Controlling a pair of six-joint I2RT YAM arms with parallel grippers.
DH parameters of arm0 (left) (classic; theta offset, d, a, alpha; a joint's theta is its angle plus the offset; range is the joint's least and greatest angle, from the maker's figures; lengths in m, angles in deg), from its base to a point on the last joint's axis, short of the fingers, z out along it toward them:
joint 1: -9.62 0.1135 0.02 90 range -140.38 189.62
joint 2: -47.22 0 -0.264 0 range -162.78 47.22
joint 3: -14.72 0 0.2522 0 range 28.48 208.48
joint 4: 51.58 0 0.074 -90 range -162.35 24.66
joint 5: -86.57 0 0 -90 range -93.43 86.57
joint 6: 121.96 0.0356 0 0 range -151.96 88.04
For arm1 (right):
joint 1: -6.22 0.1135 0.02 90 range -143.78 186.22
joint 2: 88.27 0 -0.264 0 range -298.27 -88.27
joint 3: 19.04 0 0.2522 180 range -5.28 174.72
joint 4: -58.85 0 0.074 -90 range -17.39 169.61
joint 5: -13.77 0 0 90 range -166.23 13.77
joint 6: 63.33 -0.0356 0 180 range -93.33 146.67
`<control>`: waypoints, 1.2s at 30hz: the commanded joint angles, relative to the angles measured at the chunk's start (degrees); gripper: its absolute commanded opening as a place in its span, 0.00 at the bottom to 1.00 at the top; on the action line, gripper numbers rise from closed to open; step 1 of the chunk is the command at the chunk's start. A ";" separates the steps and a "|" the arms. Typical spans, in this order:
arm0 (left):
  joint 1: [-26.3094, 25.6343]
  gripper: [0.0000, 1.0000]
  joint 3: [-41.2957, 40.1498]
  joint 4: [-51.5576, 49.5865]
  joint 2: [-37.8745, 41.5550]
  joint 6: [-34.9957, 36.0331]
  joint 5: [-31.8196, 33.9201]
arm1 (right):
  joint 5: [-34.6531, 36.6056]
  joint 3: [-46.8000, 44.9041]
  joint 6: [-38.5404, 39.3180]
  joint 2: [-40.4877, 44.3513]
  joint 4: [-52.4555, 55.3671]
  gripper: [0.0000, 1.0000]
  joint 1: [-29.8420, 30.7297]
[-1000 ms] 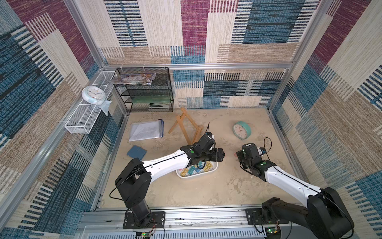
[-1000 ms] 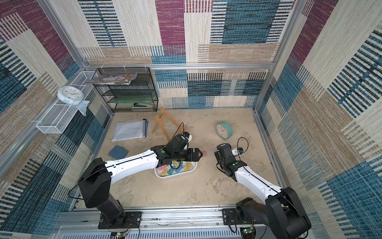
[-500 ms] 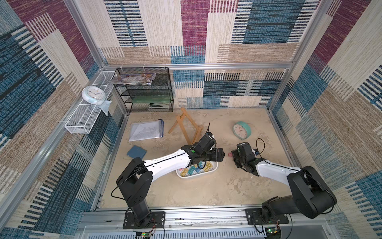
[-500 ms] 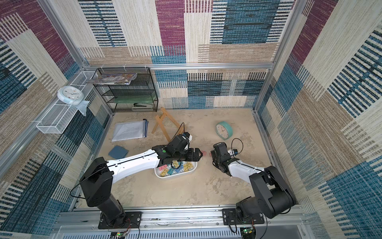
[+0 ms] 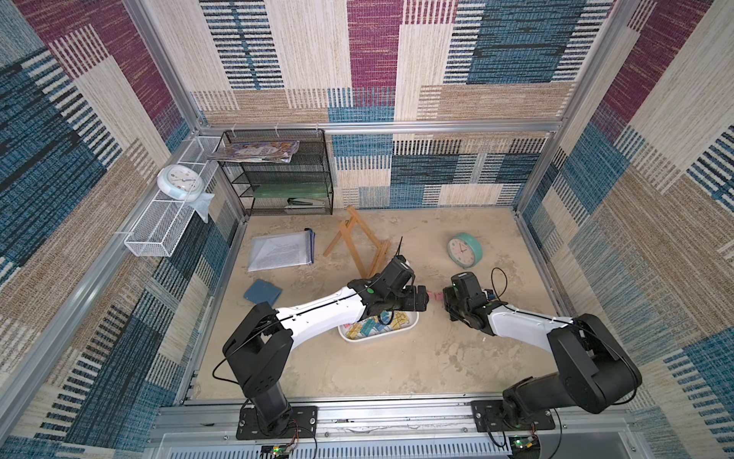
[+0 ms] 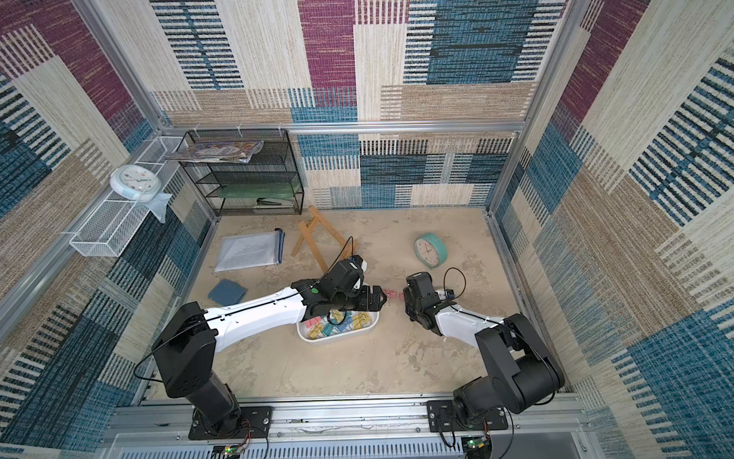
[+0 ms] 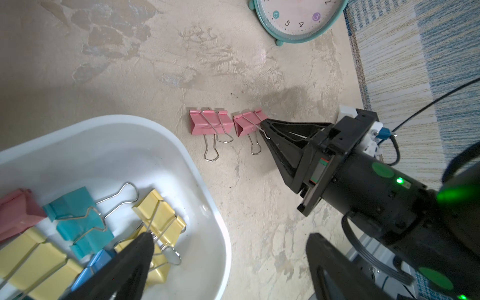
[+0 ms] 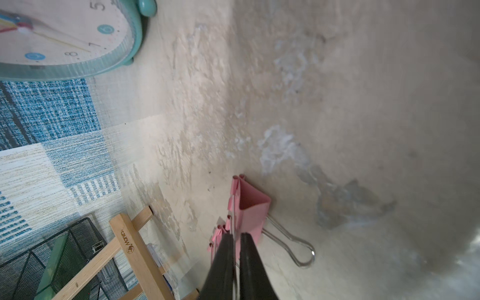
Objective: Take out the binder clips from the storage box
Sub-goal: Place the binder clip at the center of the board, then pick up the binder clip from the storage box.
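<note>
The storage box (image 7: 155, 150) sits on the counter (image 7: 124, 78) beneath the left tool (image 7: 231, 235), whose fingers stand wide apart over the binder clips (image 7: 80, 220) heaped inside in yellow, teal, blue and pink; two more lie outside, near the box's rim, side by side. The farther pink clip (image 7: 246, 127) rests on the counter with its wire handle in the slim gap between the right tool's (image 7: 263, 127) nearly closed tips; whether they pinch it I cannot tell; the nearer pink clip (image 7: 209, 124) lies free; a teal clock (image 7: 293, 18) stands beyond.

Lab robot cell: alu frame (image 5: 437, 127), carpet-print walls (image 5: 373, 51), 2 arms (image 5: 317, 314) on rail (image 5: 377, 413).
</note>
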 commanded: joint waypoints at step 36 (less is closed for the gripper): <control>1.20 0.97 -16.27 -1.98 18.57 -0.64 23.48 | -38.70 23.59 69.64 -4.90 10.97 0.42 5.08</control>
